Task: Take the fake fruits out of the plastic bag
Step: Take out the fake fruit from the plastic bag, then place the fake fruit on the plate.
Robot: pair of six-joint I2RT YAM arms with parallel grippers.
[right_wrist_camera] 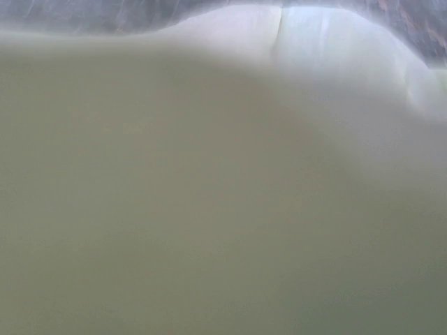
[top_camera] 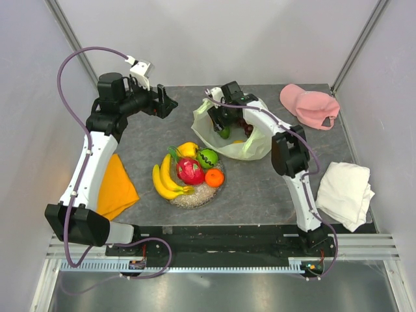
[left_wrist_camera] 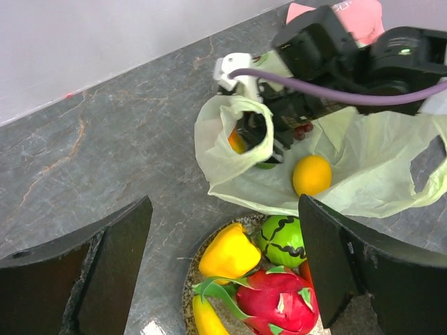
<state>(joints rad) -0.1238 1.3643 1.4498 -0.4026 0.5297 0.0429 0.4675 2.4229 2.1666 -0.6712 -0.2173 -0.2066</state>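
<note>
Inside the plastic bag (top_camera: 250,146), which lies crumpled and open on the grey table (top_camera: 149,140), several fake fruits (left_wrist_camera: 265,165) sit. A green round fruit (top_camera: 224,133) is at the mouth and dark red grapes (top_camera: 244,123) are deeper in. A yellow-orange round fruit (left_wrist_camera: 311,174) rests on the bag's lower film, and an orange piece (left_wrist_camera: 236,142), possibly the mango, shows through a handle loop.

The right gripper (top_camera: 223,123) is pushed into the bag's mouth directly over the green fruit. Its fingers are partly hidden by the bag and its own body, and its wrist camera shows only blurred pale film, but the jaws are apart.

Just on the bag's near side, a clear dish (top_camera: 195,198) holds the banana bunch (top_camera: 164,182), dragon fruit (top_camera: 190,171), orange (top_camera: 214,177), a green striped fruit (top_camera: 208,156) and a yellow fruit (top_camera: 188,150).

To the bag's left, the left gripper (top_camera: 166,103) hovers above the table with its jaws wide apart, holding nothing.

A pink cap (top_camera: 309,104) lies right of the bag. A white folded cloth (top_camera: 344,192) is to its near right, and an orange cloth (top_camera: 117,185) is well off to its near left.
</note>
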